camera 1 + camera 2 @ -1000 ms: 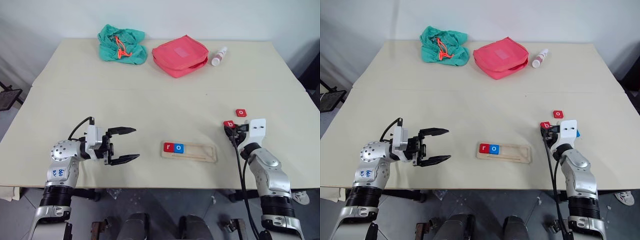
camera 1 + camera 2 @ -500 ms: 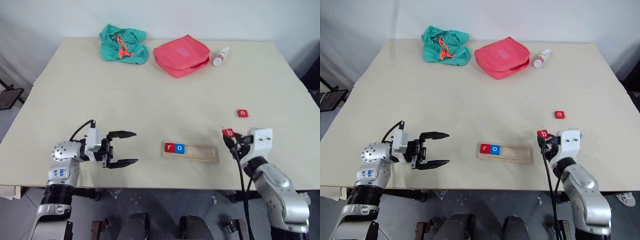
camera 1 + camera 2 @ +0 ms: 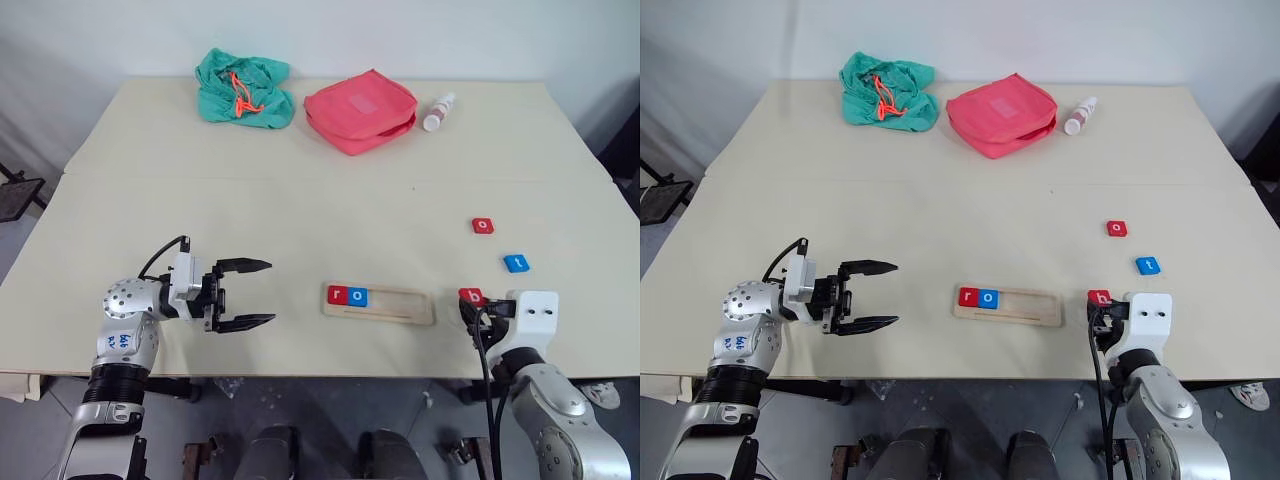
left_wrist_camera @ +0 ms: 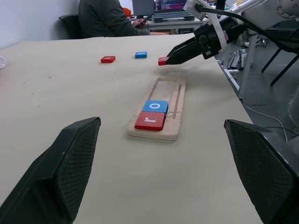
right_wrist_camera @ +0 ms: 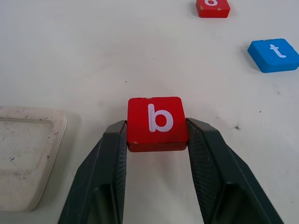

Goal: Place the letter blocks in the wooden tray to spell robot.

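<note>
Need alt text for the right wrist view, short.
The right end effector grips a red b block between its two black fingers above a pale table. A blue t block and part of another red block lie beyond, and the wooden tray's end shows at one edge.

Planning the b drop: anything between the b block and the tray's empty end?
Nothing: bare table separates the b block, clamped in the right gripper, from the tray, seen in the right wrist view.
</note>
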You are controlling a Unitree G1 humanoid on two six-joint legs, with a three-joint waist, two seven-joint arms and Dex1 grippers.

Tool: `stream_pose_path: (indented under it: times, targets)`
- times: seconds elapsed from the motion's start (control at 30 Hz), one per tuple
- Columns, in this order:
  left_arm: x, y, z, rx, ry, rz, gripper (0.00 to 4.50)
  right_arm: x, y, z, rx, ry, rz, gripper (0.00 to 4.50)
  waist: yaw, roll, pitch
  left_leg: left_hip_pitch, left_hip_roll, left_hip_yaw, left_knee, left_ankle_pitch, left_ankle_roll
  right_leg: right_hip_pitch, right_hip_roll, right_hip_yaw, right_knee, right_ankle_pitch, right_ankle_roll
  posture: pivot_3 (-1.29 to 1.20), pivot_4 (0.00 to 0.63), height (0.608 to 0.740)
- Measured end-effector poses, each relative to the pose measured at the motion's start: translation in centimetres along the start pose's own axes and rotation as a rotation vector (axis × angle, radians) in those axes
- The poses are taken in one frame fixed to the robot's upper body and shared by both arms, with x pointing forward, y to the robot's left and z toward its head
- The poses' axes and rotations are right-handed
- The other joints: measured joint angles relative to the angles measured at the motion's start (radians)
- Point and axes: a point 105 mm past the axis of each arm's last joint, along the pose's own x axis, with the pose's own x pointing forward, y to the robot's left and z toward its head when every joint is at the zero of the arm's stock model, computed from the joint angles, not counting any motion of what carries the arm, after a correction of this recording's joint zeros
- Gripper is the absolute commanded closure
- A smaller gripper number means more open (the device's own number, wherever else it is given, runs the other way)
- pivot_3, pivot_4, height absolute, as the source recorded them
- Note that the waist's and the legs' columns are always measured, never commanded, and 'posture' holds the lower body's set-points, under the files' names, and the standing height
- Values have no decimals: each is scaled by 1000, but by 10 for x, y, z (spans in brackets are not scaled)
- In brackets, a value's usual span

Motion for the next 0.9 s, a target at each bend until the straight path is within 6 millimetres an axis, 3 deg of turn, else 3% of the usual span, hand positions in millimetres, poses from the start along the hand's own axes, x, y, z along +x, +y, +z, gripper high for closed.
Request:
stream_pose_path:
  times: [0.2, 0.43, 0.63, 0.9]
  targets:
    - [0, 0, 1, 1, 0, 3, 0, 0, 0, 1, -10, -6, 0, 34, -1, 0, 0, 0, 0, 0, 0, 0, 0, 0, 0, 0, 0, 0, 0, 0, 150, 740]
    - [0, 0, 2, 4, 5, 4, 0, -4, 0, 13, -113, -9, 145, 34, -1, 0, 0, 0, 0, 1, 0, 0, 0, 0, 0, 0, 0, 0, 0, 0, 150, 740]
    - [-1, 0, 2, 1, 5, 5, 0, -9, 4, 33, -329, 28, 454, 34, 0, 0, 0, 0, 0, 1, 1, 0, 0, 2, 0, 0, -2, 0, 0, 0, 150, 740]
    - [-9, 0, 2, -3, 24, 17, 0, 9, -27, 49, -610, 215, 717, 34, -1, 0, 0, 0, 0, 2, 1, 0, 1, 3, 0, -1, -6, 0, 0, 0, 150, 740]
